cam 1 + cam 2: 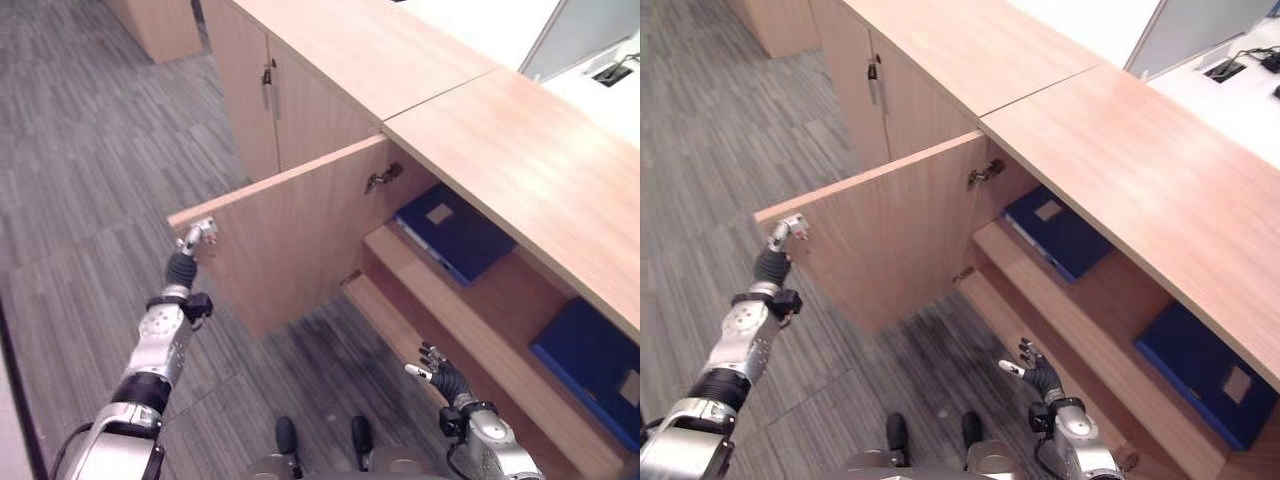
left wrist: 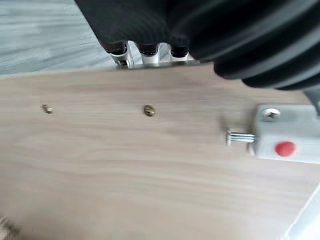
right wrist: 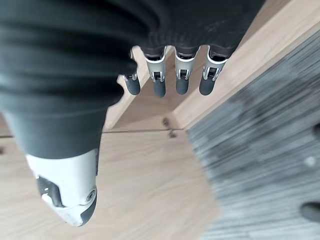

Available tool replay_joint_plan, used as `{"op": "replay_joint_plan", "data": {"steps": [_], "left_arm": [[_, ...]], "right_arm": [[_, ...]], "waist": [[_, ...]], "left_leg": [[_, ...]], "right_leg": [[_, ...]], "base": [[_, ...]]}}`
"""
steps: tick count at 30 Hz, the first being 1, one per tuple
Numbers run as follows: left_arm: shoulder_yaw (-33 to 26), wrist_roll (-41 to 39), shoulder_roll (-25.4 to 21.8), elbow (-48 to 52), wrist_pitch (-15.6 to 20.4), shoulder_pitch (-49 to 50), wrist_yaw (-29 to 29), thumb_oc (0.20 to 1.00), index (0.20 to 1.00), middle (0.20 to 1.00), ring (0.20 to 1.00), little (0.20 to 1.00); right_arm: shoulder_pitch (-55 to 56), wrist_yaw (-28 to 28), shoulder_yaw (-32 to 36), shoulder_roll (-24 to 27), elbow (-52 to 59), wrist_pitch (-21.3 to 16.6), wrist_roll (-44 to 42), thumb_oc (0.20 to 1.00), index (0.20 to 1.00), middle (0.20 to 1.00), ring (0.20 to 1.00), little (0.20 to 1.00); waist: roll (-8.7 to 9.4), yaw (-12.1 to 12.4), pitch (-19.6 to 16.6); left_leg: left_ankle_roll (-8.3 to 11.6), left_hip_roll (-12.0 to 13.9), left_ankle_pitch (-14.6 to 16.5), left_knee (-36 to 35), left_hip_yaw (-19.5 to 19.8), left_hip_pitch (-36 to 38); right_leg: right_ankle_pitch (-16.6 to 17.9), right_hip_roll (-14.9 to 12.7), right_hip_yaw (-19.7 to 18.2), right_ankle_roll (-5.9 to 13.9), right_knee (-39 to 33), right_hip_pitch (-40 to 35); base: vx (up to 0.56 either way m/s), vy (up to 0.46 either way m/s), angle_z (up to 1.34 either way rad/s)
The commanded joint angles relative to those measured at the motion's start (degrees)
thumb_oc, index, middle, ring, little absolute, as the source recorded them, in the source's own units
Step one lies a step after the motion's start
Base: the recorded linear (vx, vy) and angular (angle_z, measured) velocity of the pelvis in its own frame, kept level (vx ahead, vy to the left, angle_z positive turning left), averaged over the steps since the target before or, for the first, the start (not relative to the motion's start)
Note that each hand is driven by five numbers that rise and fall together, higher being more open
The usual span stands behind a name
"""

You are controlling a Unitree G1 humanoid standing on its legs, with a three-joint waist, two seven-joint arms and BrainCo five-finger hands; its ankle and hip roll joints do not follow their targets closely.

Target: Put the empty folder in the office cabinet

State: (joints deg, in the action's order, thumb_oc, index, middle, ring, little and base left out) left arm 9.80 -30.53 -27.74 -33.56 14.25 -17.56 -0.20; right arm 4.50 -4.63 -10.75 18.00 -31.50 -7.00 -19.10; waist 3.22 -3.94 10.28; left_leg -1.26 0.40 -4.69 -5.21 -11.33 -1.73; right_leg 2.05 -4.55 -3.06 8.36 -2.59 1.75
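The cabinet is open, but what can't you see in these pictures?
- Left hand at the open door's outer corner: fingers hidden over the edge.
- Right-side blue folder: partly hidden under the cabinet top.
- Whether either folder, including the left one, is empty: both closed.

Office: wooden cabinets (image 1: 300, 90), grey carpet (image 1: 90, 160).

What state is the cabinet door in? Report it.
Open: the cabinet door stands swung out, shelves and blue folders exposed, left hand at its edge.

Inside the open cabinet (image 1: 520, 150), the upper shelf (image 1: 500, 300) carries two blue folders: one (image 1: 452, 232) near the hinge side, another (image 1: 595, 365) well apart.
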Motion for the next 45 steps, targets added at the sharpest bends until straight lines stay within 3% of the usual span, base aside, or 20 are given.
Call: {"op": "replay_joint_plan", "data": {"steps": [1,3,4,7,8,9,12,14,15,21,22,23,25,27,30,32,34,40,45], "left_arm": [[9.3,4.1,5.3,4.8,-1.5,-3.9,-8.4,1.0,1.0,1.0,1.0,1.0],[9.3,3.5,4.0,9.2,-2.6,-0.1,-10.2,1.0,1.0,1.0,1.0,1.0],[8.9,3.1,2.5,12.6,-3.6,3.7,-12.1,1.0,1.0,1.0,1.0,1.0],[6.8,3.2,0.2,18.4,-5.0,11.0,-14.9,1.0,1.0,1.0,1.0,1.0],[5.2,3.6,0.2,19.6,-5.4,13.7,-15.5,1.0,1.0,1.0,1.0,1.0],[4.6,3.6,0.6,20.4,-5.6,15.4,-15.3,1.0,1.0,1.0,1.0,1.0],[4.1,4.1,1.1,21.0,-5.3,17.0,-15.4,1.0,1.0,1.0,1.0,1.0],[4.0,3.8,2.1,21.4,-5.3,17.6,-15.6,1.0,1.0,1.0,1.0,1.0],[3.9,3.7,3.4,21.1,-5.1,18.0,-15.2,1.0,1.0,1.0,1.0,1.0],[5.4,4.4,5.9,20.6,-4.9,17.0,-14.8,1.0,1.0,1.0,1.0,1.0],[6.3,4.9,6.9,20.0,-4.8,16.1,-14.7,1.0,1.0,1.0,1.0,1.0],[6.3,4.9,6.9,20.0,-4.8,16.1,-14.7,1.0,1.0,1.0,1.0,1.0],[6.4,4.8,8.9,17.9,-4.5,14.8,-13.4,1.0,1.0,1.0,1.0,1.0],[6.4,2.9,10.7,15.0,-4.5,13.5,-11.9,1.0,1.0,1.0,1.0,1.0],[6.6,1.2,12.5,11.6,-3.8,12.1,-9.2,1.0,1.0,1.0,1.0,1.0],[5.9,1.0,12.9,8.8,-3.1,10.8,-7.7,1.0,1.0,1.0,1.0,1.0],[5.0,1.3,12.8,5.8,-2.7,9.6,-6.3,1.0,1.0,1.0,1.0,1.0],[-0.6,1.3,8.4,-3.3,-1.6,4.9,-2.6,1.0,1.0,1.0,1.0,1.0],[-4.0,-0.2,5.0,-8.2,-1.1,0.8,-1.5,1.0,1.0,1.0,1.0,1.0]], "right_arm": [[-3.6,0.7,0.2,-0.8,3.4,-1.9,-0.2,1.0,1.0,1.0,1.0,1.0],[-4.3,0.7,0.1,-0.9,3.7,-1.7,0.1,1.0,1.0,1.0,1.0,1.0],[-4.5,0.4,-0.1,-1.1,4.1,-1.5,0.7,1.0,1.0,1.0,1.0,1.0],[-5.6,-0.4,-0.7,-1.5,3.5,-1.0,1.9,1.0,1.0,1.0,1.0,1.0],[-6.3,-0.7,-1.6,-1.9,3.0,-0.7,3.0,1.0,1.0,1.0,1.0,1.0],[-5.6,-1.1,-1.8,-1.8,3.2,-0.4,3.3,1.0,1.0,1.0,1.0,1.0],[-4.8,-1.5,-1.6,-1.5,3.2,-0.1,3.7,1.0,1.0,1.0,1.0,1.0],[-3.3,-1.7,-1.0,-1.0,3.3,0.0,3.8,1.0,1.0,1.0,1.0,1.0],[-2.6,-1.4,-0.3,-0.2,3.1,0.2,3.5,1.0,1.0,1.0,1.0,1.0],[-1.3,-1.0,1.0,1.6,3.2,0.2,2.8,1.0,1.0,1.0,1.0,1.0],[-0.6,-0.7,1.9,2.2,3.2,-0.1,2.0,1.0,1.0,1.0,1.0,1.0],[-0.6,-0.7,1.9,2.2,3.2,-0.1,2.0,1.0,1.0,1.0,1.0,1.0],[-0.4,-0.3,1.9,3.0,3.3,-0.4,1.1,1.0,1.0,1.0,1.0,1.0],[-1.6,0.1,0.4,3.5,3.0,-0.2,0.8,1.0,1.0,1.0,1.0,1.0],[-3.0,-0.1,-2.1,3.5,1.7,0.1,0.8,1.0,1.0,1.0,1.0,1.0],[-3.9,-0.5,-3.3,3.2,0.0,0.0,0.8,1.0,1.0,1.0,1.0,1.0],[-4.3,-0.6,-3.8,3.0,-1.3,-0.1,0.6,1.0,1.0,1.0,1.0,1.0],[-2.4,-2.1,-5.1,1.7,-0.2,0.1,0.4,1.0,1.0,1.0,1.0,1.0],[-0.8,-2.7,-5.3,1.4,0.2,0.1,0.4,1.0,1.0,1.0,1.0,1.0]], "waist": [[2.11,-2.9,2.3],[0.69,-1.4,2.6],[-0.3,0.2,1.9],[-1.9,3.3,-0.8],[-2.02,5.2,-2.6],[-2.38,5.3,-3.2],[-3.13,4.8,-4.0],[-4.25,4.0,-4.5],[-5.71,2.8,-4.8],[-8.35,0.3,-5.3],[-9.15,-1.0,-5.1],[-9.15,-1.0,-5.0],[-9.26,-2.7,-4.4],[-8.53,-1.7,-3.6],[-6.87,0.2,-3.4],[-6.34,1.0,-3.8],[-5.73,1.3,-4.0],[-5.43,-1.4,-7.1],[-4.86,-2.7,-8.0]], "left_leg": [[2.45,0.6,6.8,1.5,1.4,2.1],[1.94,1.5,6.3,2.5,-0.3,0.5],[1.92,2.3,6.0,3.1,-2.4,-0.3],[1.69,3.7,5.2,4.3,-8.0,-0.8],[1.72,3.8,4.9,4.4,-12.9,-0.3],[1.68,3.8,4.5,4.1,-15.2,0.9],[2.06,4.0,4.2,3.9,-16.5,1.9],[2.93,4.8,3.1,3.8,-16.5,2.2],[3.95,5.8,1.7,3.7,-17.0,2.4],[6.15,8.2,-1.0,3.6,-18.0,3.1],[7.34,9.9,-2.1,4.4,-18.3,3.1],[7.35,9.9,-2.1,4.4,-18.3,3.1],[9.18,13.5,-2.2,8.5,-20.0,3.6],[9.35,12.8,-2.1,11.2,-13.5,2.3],[7.49,6.8,2.2,10.6,2.8,0.5],[6.8,3.8,3.7,10.3,9.7,0.0],[7.11,2.5,3.5,10.8,12.8,-1.2],[6.46,4.6,2.9,2.4,5.7,6.7],[6.33,4.8,3.4,0.5,2.1,8.6]], "right_leg": [[10.1,-7.7,1.6,6.64,4.0,8.5],[5.7,-8.7,5.9,6.64,6.8,8.0],[2.3,-9.9,10.6,5.79,9.9,5.9],[0.4,-12.0,16.6,4.81,14.4,2.8],[1.1,-14.0,23.3,5.03,14.6,-1.3],[1.2,-14.2,25.4,4.89,14.3,-1.7],[-0.1,-13.0,25.3,4.53,12.0,-2.9],[-2.4,-11.0,23.6,3.64,8.9,-4.5],[-3.1,-9.5,21.9,3.1,5.9,-5.6],[-4.1,-6.1,18.7,1.78,1.2,-7.6],[-4.6,-4.7,17.5,1.09,-0.2,-8.8],[-4.6,-4.7,17.5,1.09,-0.3,-8.8],[-5.2,-3.2,15.3,0.13,-1.8,-9.9],[-5.3,-2.4,11.5,-0.46,-1.8,-9.1],[-5.0,-1.7,5.7,-0.94,-1.6,-8.0],[-4.6,-0.8,2.1,-1.31,-1.4,-7.4],[-4.2,-0.2,-0.3,-1.43,-1.4,-7.4],[-3.0,1.6,-5.6,-0.34,-1.7,-6.8],[-2.5,1.7,-7.2,0.62,-1.7,-6.1]], "base": [[-0.15,0.002,-0.03],[-0.24,0.031,-0.24],[-0.2,0.048,-0.78],[-0.11,-0.014,-1.24],[-0.09,-0.076,-2.24],[-0.07,-0.065,-2.22],[0.0,-0.099,-1.24],[-0.02,-0.187,-0.48],[-0.04,-0.165,-0.28],[-0.01,-0.143,-0.44],[-0.02,-0.168,-0.34],[-0.02,-0.208,-0.28],[0.01,-0.158,-0.13],[-0.03,-0.131,-0.65],[0.03,-0.153,-1.5],[0.13,-0.077,-1.11],[0.1,-0.038,-1.0],[0.15,0.042,-0.88],[0.08,0.056,-0.39]]}}
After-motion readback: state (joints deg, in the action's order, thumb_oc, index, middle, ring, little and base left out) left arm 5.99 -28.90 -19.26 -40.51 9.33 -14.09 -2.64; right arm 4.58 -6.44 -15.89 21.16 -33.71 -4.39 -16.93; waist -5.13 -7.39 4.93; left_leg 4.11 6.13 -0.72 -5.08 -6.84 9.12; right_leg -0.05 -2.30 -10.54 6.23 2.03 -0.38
